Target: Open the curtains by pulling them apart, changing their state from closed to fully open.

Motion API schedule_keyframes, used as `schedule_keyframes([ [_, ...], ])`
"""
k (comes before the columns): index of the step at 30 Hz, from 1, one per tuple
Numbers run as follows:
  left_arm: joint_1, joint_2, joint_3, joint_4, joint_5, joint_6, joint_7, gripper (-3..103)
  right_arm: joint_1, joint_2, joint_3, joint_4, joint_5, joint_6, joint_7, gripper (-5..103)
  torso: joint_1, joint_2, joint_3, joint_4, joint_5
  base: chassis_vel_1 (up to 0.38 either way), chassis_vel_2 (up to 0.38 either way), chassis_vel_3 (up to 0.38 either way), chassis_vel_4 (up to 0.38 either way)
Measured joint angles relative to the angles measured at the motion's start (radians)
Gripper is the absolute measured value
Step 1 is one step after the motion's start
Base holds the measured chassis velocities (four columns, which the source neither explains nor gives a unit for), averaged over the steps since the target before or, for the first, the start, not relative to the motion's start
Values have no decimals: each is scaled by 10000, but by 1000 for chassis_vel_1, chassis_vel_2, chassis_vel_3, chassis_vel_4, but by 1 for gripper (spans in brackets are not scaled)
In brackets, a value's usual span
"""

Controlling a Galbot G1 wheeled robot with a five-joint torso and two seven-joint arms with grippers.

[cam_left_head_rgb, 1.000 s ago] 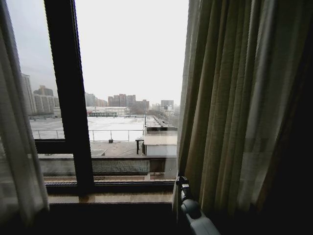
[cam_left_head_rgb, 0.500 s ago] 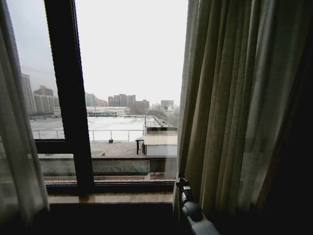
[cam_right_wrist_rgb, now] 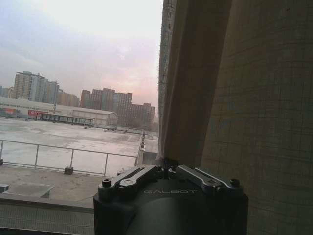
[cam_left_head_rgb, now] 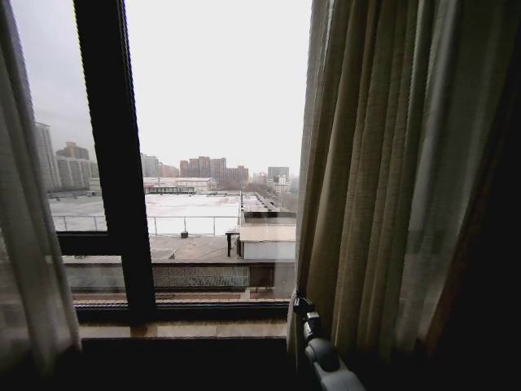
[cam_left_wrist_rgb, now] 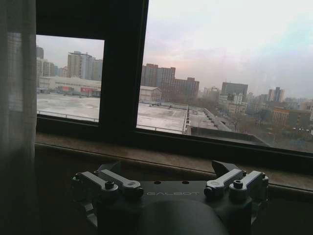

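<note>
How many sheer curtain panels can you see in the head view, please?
2: the left panel bunched at the left edge of the window, the right panel gathered on the right, beside the right tool.

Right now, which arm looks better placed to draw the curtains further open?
Probably the right: the right gripper is closed at the inner edge of the bunched beige-grey sheer panel. The left gripper is open, facing the windowsill.
</note>
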Motion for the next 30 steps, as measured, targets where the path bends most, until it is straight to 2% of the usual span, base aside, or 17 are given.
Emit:
schedule_keyframes([
  [30, -226, 129, 133, 301, -43, 31, 14, 100, -7, 0, 478, -261, 101, 79, 9, 0, 0, 1, 0, 0, 0, -123, -125, 119, 125],
])
